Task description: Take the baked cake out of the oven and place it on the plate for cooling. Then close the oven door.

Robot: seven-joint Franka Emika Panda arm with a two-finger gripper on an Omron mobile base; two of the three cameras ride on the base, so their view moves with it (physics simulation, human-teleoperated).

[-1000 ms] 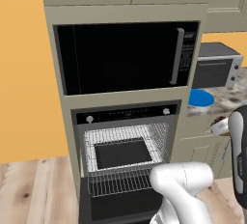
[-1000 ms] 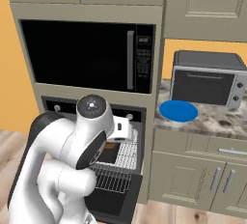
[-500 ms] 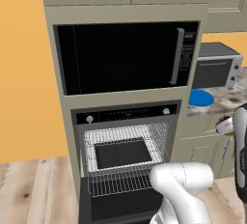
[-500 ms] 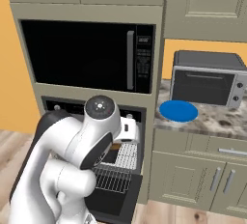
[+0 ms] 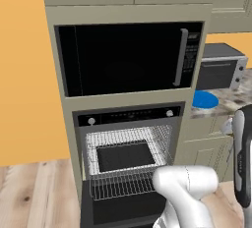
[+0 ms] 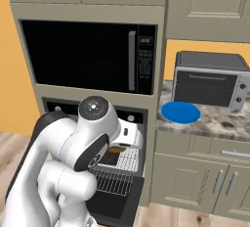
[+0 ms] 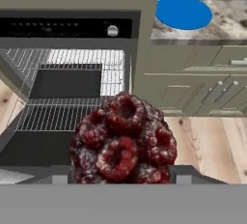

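Dark-red cake (image 7: pixel 124 143) clamped in hand (image 7: pixel 123 175), out of oven (image 5: pixel 129 156), above open oven door (image 7: pixel 29 146). Blue plate (image 7: pixel 183 12) on surface (image 7: pixel 226 22) lies up and right of hand, well apart. Carry goes that way.

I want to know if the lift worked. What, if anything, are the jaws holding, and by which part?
The baked cake, clamped by its lower sides between the jaws, in front of the open oven.
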